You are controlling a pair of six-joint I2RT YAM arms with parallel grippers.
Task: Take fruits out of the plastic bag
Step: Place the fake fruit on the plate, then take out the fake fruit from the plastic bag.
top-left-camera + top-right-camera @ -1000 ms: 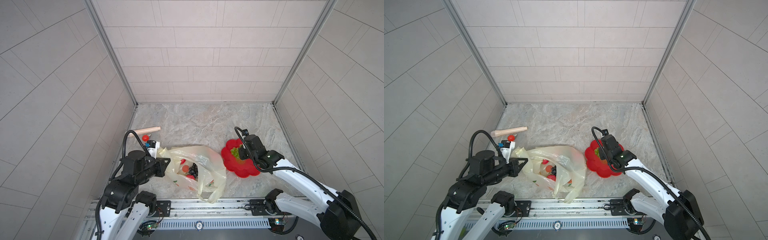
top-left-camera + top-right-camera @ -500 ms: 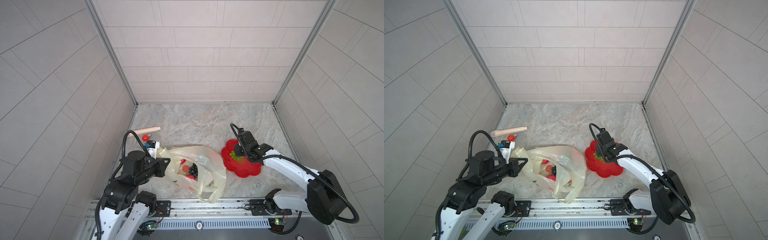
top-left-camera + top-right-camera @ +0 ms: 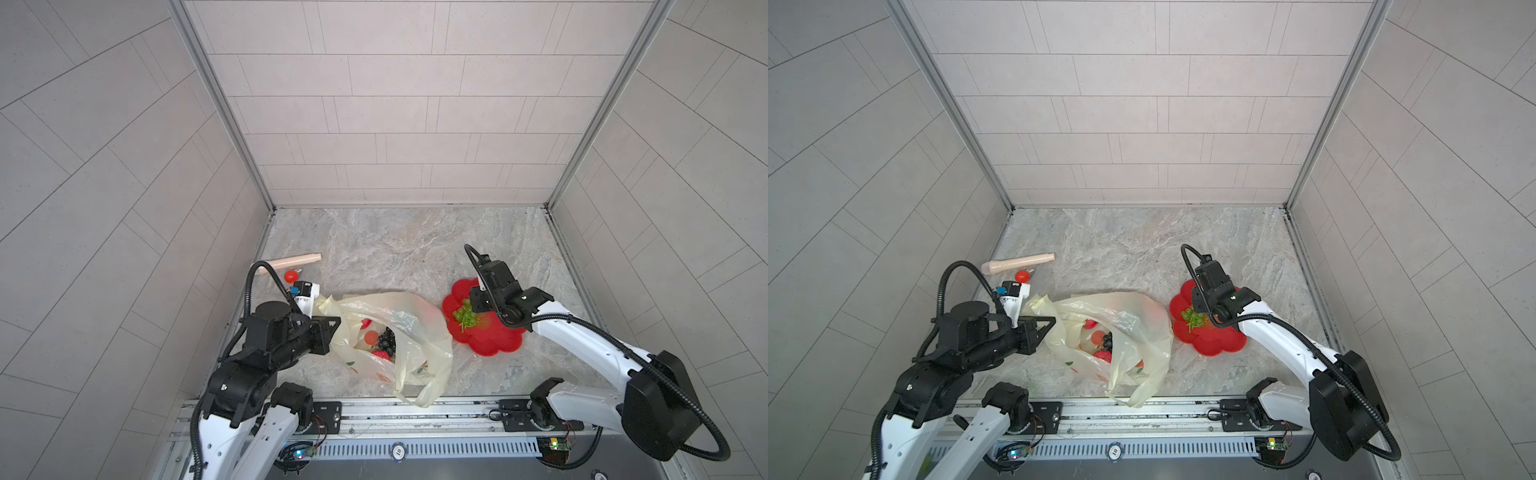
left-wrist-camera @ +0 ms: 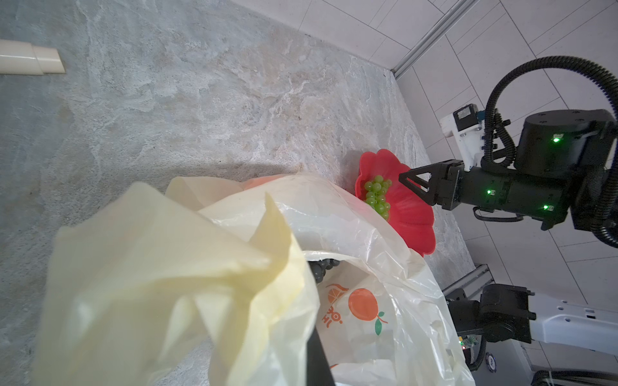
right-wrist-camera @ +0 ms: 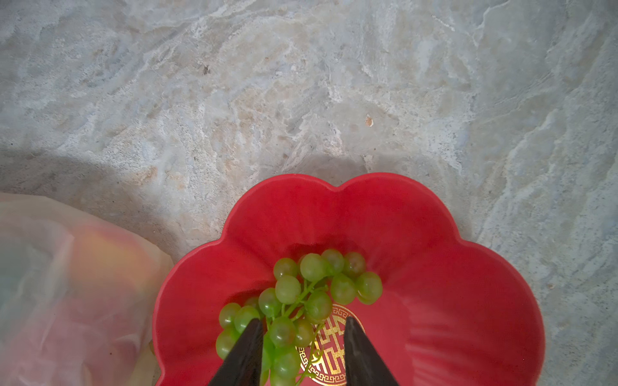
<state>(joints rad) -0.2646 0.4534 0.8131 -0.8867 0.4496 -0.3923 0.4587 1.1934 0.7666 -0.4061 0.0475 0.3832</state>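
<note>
Nearest me, a loose handle of the plastic bag [image 3: 399, 316] is trailing toward the front edge of the table [image 3: 415, 257]. Just behind it the bag is lying slumped with its mouth gaping upward, and inside a dark grape bunch [image 3: 386, 337], an orange fruit [image 3: 369, 337] and a red fruit [image 3: 380, 354] are huddling together. The left gripper [image 3: 332, 326] is pinching the bag's rim on its own side, jaws closed on the plastic, propping the mouth open.

Just beside the bag, the red plate [image 3: 494, 340] is carrying the green grape bunch [image 5: 311, 290], already out. The right gripper [image 5: 302, 329] is hovering low over that bunch, jaws partly spread and clamping nothing that I can make out.

From this free gripper, the bagged fruits are lying toward the left arm, past the plate's rim and a fold of plastic. The left is nearer but busy, so I am guessing the right must cross over.

Farther back, a wooden stick [image 3: 291, 262] and a small red ball [image 3: 291, 275] are lying apart.
</note>
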